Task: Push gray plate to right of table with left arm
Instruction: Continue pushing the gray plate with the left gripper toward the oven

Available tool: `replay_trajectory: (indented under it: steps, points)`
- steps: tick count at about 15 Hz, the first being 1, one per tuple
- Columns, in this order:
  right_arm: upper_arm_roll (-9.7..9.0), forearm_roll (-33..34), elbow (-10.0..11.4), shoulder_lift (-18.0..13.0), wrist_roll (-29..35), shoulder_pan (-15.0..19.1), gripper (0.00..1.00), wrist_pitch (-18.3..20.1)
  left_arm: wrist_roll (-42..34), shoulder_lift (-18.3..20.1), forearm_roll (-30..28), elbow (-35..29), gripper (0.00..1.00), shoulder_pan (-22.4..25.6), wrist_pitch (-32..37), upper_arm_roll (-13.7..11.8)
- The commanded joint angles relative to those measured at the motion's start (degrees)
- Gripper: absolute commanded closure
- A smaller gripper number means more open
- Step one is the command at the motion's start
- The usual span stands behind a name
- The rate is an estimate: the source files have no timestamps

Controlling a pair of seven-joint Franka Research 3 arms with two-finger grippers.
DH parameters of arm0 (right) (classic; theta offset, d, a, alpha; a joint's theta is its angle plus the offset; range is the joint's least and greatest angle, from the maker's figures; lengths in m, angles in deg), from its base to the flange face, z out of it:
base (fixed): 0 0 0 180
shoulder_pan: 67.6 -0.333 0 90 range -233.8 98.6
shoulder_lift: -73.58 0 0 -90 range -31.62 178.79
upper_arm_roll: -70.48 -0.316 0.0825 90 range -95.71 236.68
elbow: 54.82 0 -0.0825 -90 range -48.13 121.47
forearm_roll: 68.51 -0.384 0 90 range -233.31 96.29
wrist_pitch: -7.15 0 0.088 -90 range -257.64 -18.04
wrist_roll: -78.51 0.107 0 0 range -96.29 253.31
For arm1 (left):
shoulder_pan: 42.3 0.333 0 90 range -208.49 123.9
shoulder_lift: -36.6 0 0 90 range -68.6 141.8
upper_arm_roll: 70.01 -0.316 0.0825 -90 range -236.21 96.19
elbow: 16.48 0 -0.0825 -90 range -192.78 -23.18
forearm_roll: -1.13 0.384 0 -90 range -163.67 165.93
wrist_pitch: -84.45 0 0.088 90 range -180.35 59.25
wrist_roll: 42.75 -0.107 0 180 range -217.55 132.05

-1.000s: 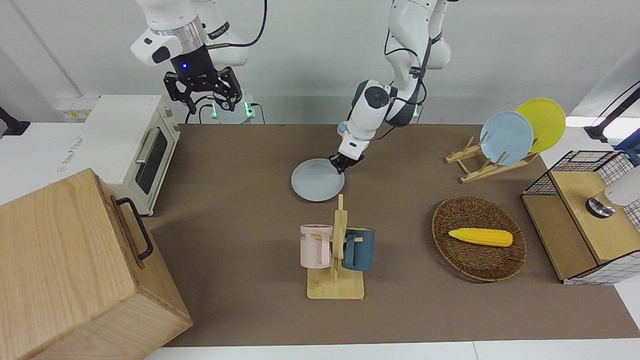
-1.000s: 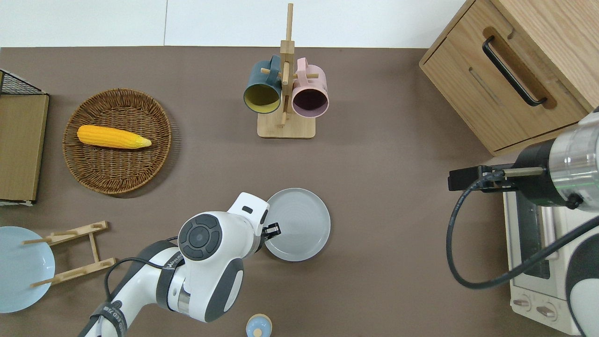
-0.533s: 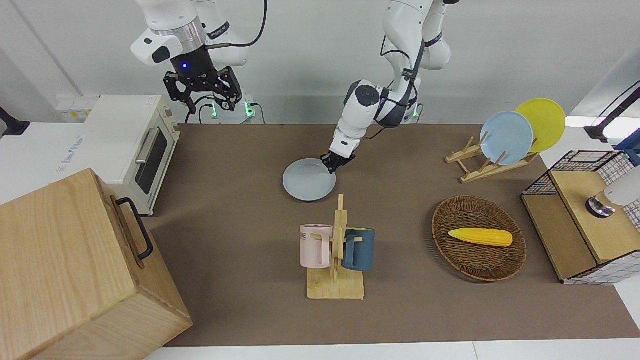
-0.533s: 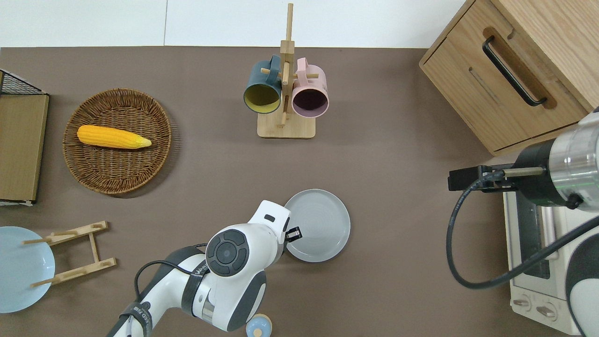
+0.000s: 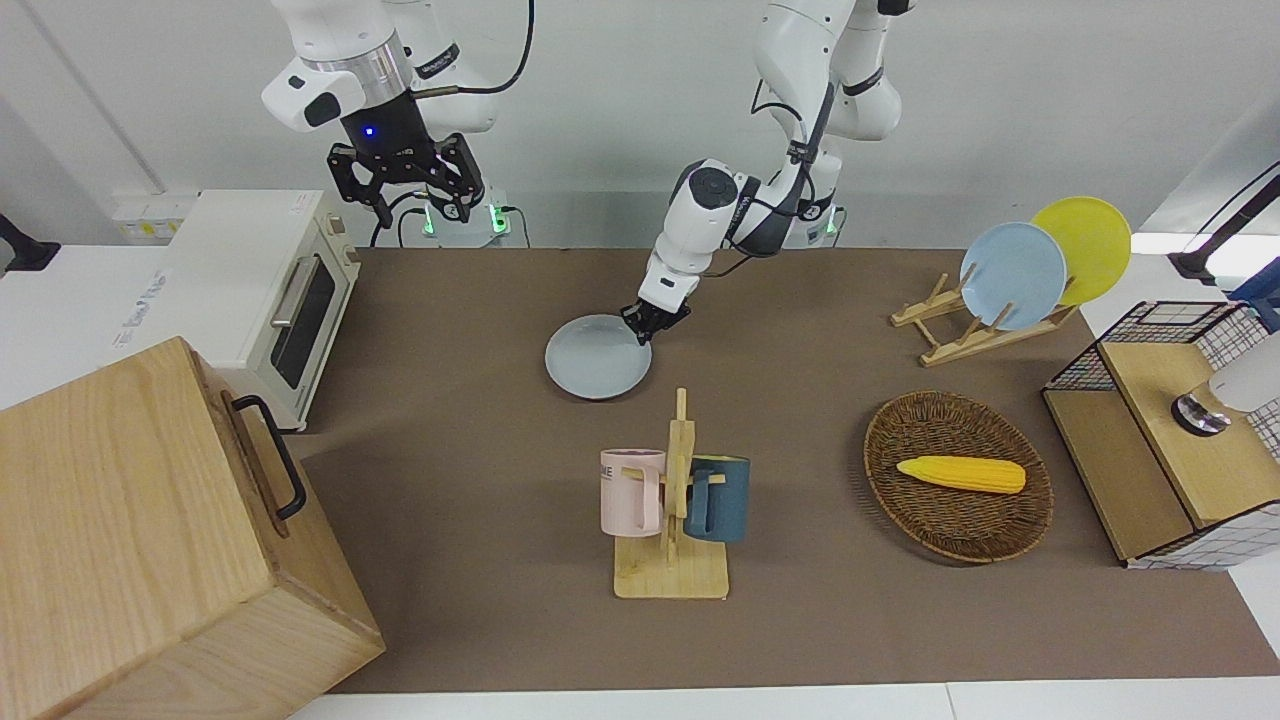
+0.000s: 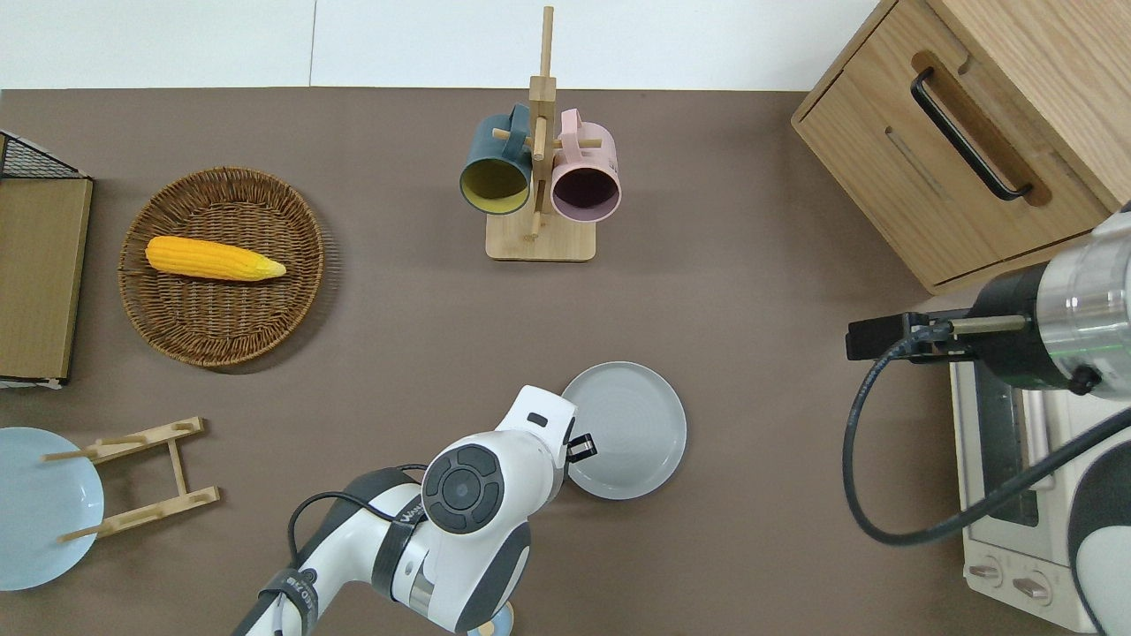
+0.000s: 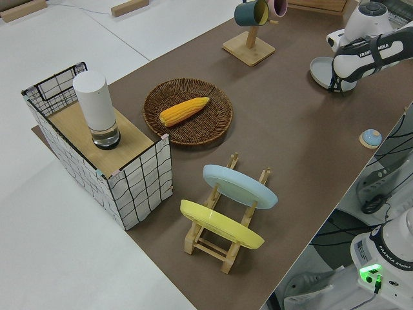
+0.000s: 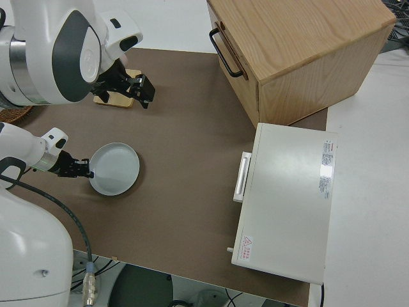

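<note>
Left end effector (image 6: pixel 583 447) sits low at the rim of the gray plate (image 6: pixel 632 428), on the edge toward the left arm's end of the desk (image 6: pixel 751 265); its fingers are closed. The plate lies flat near the middle of the desk, nearer to the robots than the mug rack (image 6: pixel 539 190). From overhead, the white wrist of the left arm (image 6: pixel 477 495) covers most of the end effector; the right side view shows its black tip (image 8: pixel 82 167) against the plate's rim. In the left side view the arm hides part of the plate (image 7: pixel 321 70). The right arm is parked, its end effector (image 5: pixel 405 190) spread open.
</note>
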Motion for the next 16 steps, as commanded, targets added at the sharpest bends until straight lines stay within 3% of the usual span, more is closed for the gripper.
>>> replay_trajectory:
  steps: [1, 6, 7, 8, 9, 12, 16]
  points:
    - [-0.23, -0.92, -0.81, 0.36, 0.12, 0.37, 0.005, 0.31, 1.13, -2.24, -0.58, 1.61, 1.0, -1.56, -1.7, -0.46]
    - [-0.23, -0.92, -0.81, 0.36, 0.12, 0.37, 0.005, 0.31, 1.84, -3.57, 0.03, 3.29, 1.0, -2.35, -1.71, -0.46]
    - [-0.23, -0.92, -0.81, 0.36, 0.12, 0.37, 0.005, 0.31, 1.66, -3.57, 0.29, 3.29, 0.87, -2.44, -1.62, -0.46]
    - [-0.23, -0.92, -0.81, 0.36, 0.12, 0.37, 0.005, 0.31, 1.57, -3.57, 0.38, 3.29, 0.6, -2.44, -1.62, -0.46]
    - [-0.23, -0.92, -0.81, 0.36, 0.12, 0.37, 0.005, 0.31, 1.04, -3.57, 0.56, 3.29, 0.48, -2.44, -1.53, -0.46]
    - [-0.23, -0.92, -0.81, 0.36, 0.12, 0.37, 0.005, 0.31, 0.86, -3.57, 0.82, 3.29, 0.25, -2.35, -1.35, -0.55]
    - [-0.23, -0.92, -0.81, 0.36, 0.12, 0.37, 0.005, 0.31, 0.86, -3.13, 4.06, 3.29, 0.06, -2.26, 1.27, -0.64]
